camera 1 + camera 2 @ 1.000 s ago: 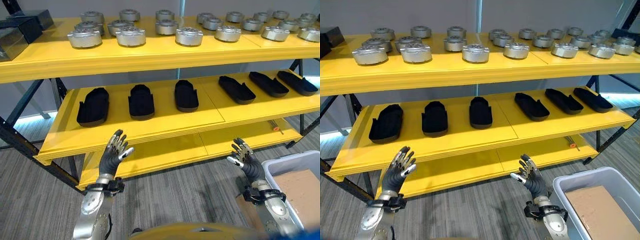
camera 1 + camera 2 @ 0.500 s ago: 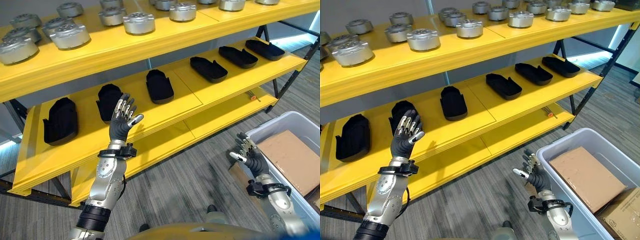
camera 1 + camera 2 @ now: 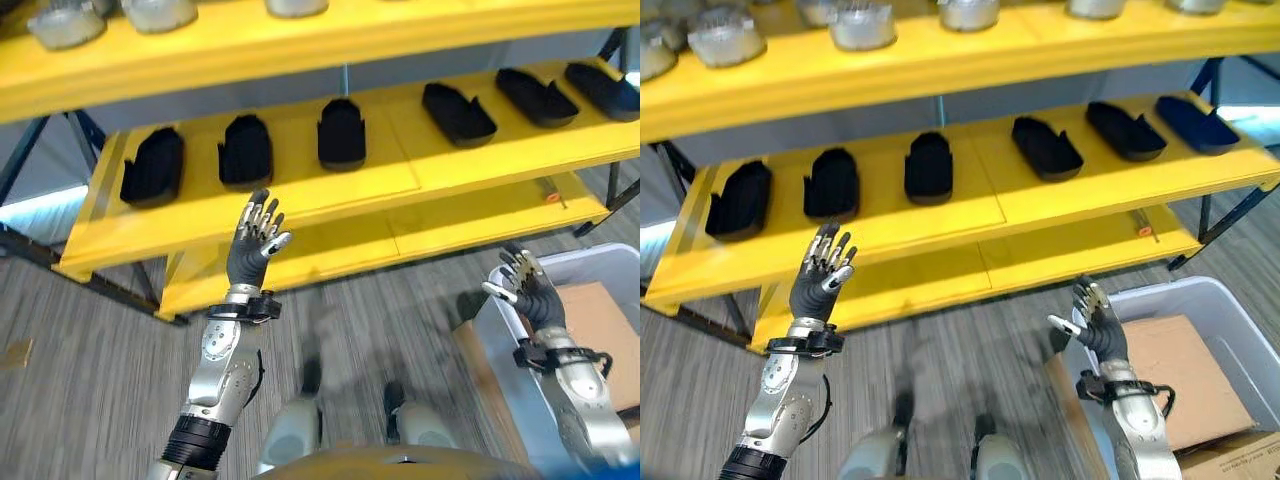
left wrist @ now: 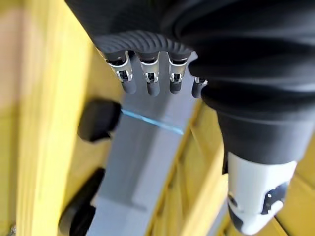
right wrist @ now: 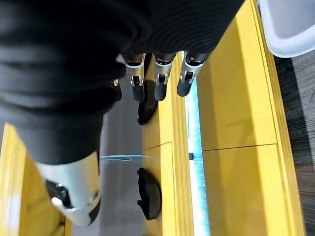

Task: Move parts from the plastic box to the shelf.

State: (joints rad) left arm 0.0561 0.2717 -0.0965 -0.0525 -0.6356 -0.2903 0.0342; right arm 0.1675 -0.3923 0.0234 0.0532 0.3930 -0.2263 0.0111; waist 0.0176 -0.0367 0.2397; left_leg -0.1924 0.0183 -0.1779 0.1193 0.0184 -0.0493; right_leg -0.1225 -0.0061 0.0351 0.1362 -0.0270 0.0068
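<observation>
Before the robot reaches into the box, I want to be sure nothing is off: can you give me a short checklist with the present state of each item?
1. Left hand empty, fingers straight, raised before the yellow shelf: ok.
2. Right hand empty, fingers relaxed, above the near corner of the grey plastic box: ok.
3. Parts visible in the box: cannot tell; brown cardboard boxes lie in it.
4. Free space on the middle shelf between the black moulded parts: ok.
5. Round silver metal parts sit on the top shelf, away from both hands: ok.
</observation>
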